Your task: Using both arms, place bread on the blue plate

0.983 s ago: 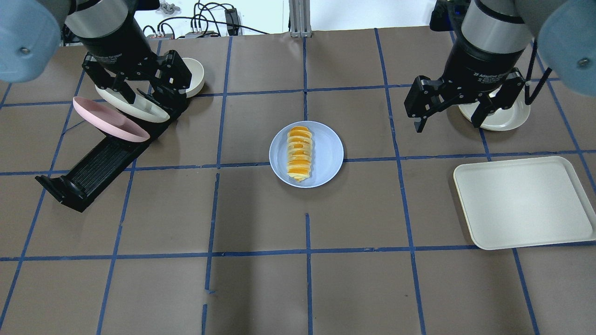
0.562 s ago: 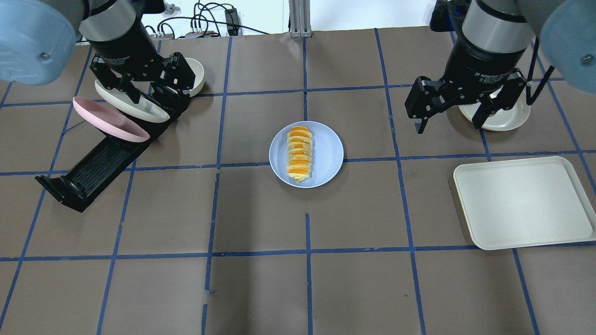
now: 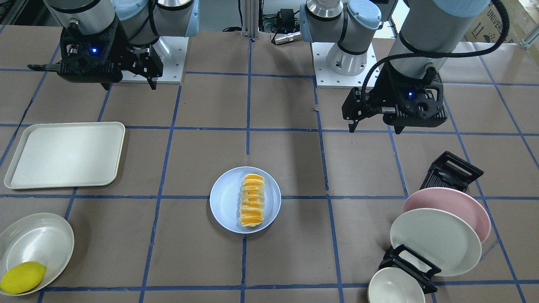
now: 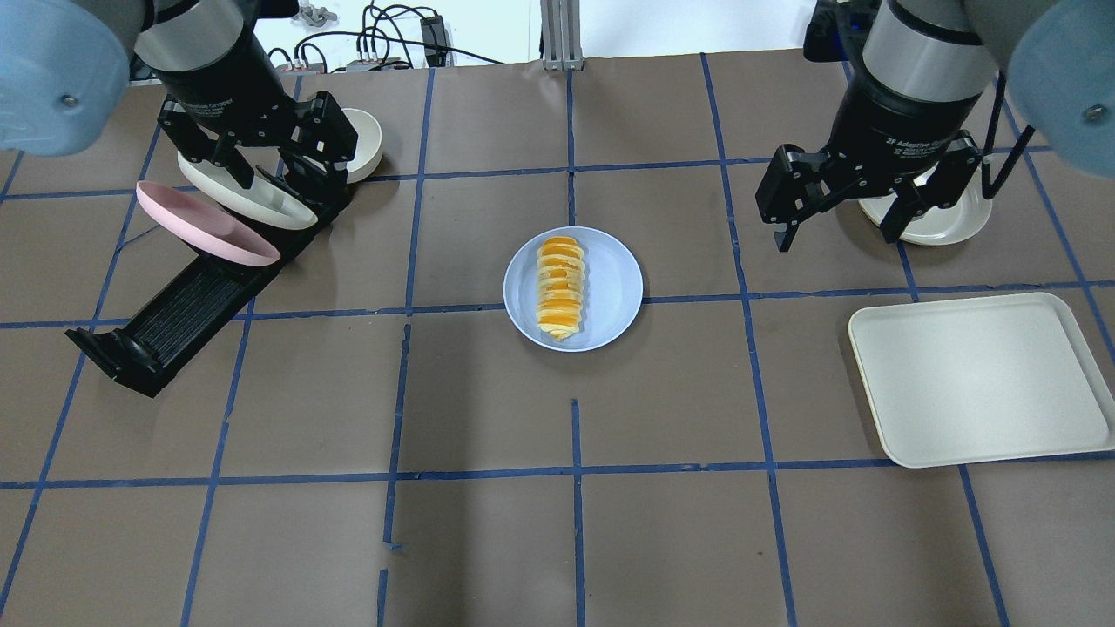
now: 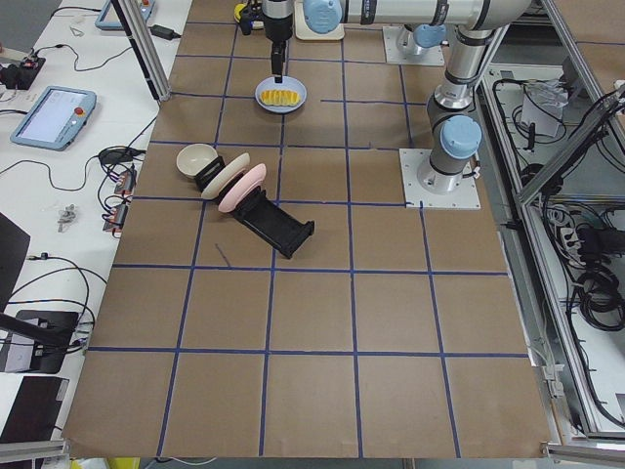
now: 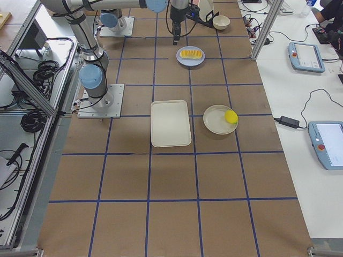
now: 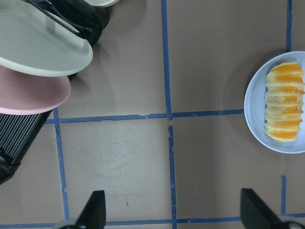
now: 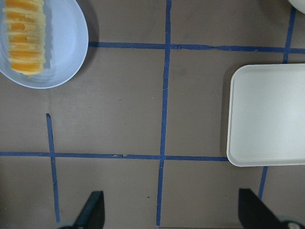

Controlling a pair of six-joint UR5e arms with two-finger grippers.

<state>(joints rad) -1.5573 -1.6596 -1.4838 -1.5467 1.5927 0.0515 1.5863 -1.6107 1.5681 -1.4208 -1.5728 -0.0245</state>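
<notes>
The bread (image 4: pixel 560 287), a ridged cream and orange roll, lies on the left half of the blue plate (image 4: pixel 614 287) at the table's middle. Both also show in the front view, bread (image 3: pixel 252 200) on plate (image 3: pixel 225 202). My left gripper (image 4: pixel 270 174) is open and empty, high above the table to the right of the dish rack, well left of the plate. My right gripper (image 4: pixel 836 235) is open and empty, well right of the plate. The left wrist view shows the bread (image 7: pixel 284 109) at its right edge. The right wrist view shows it (image 8: pixel 26 38) at the top left.
A black dish rack (image 4: pixel 187 305) at the left holds a pink plate (image 4: pixel 205 225) and a cream plate (image 4: pixel 261 205); a cream bowl (image 4: pixel 366 139) stands behind it. A white tray (image 4: pixel 980 379) lies at the right. A white bowl (image 3: pixel 36 244) holds a yellow lemon (image 3: pixel 23 277).
The left arm has shifted slightly and come back. The right gripper has barely moved. The bread and the plate have not moved.
</notes>
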